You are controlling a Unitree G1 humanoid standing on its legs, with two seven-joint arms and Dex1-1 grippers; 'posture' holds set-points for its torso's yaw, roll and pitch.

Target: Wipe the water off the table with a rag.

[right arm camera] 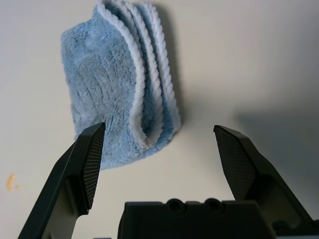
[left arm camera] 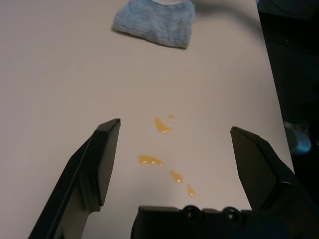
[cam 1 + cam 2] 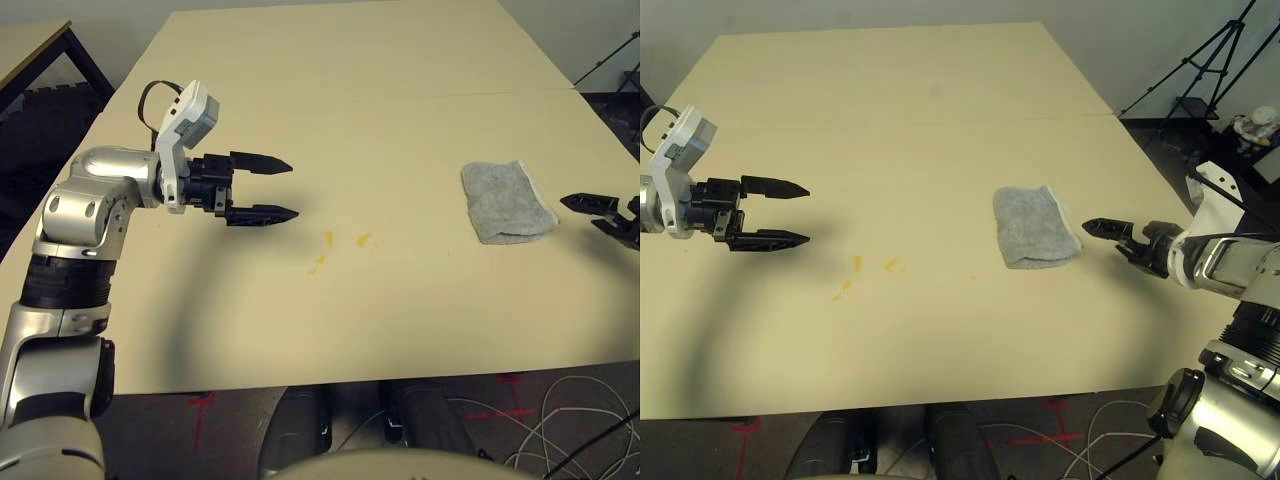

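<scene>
Right eye view: rag [image 3: 1035,226] between water [image 3: 855,265] and wide-open, empty right pincer [image 3: 1108,240].

Left arm bent at the elbow, forearm level, left gripper [image 3: 278,190] pointing toward the right arm with fingers spread wide; right gripper [image 3: 1108,233] pointing toward the left arm, fingers likewise apart, seemingly held low, though its height is hard to judge.

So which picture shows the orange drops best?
The left wrist view: the drops sit close up, as separate smears between the open left end effector fingers. Both eye views show small faint spots; the right wrist view catches one speck at its edge.
</scene>
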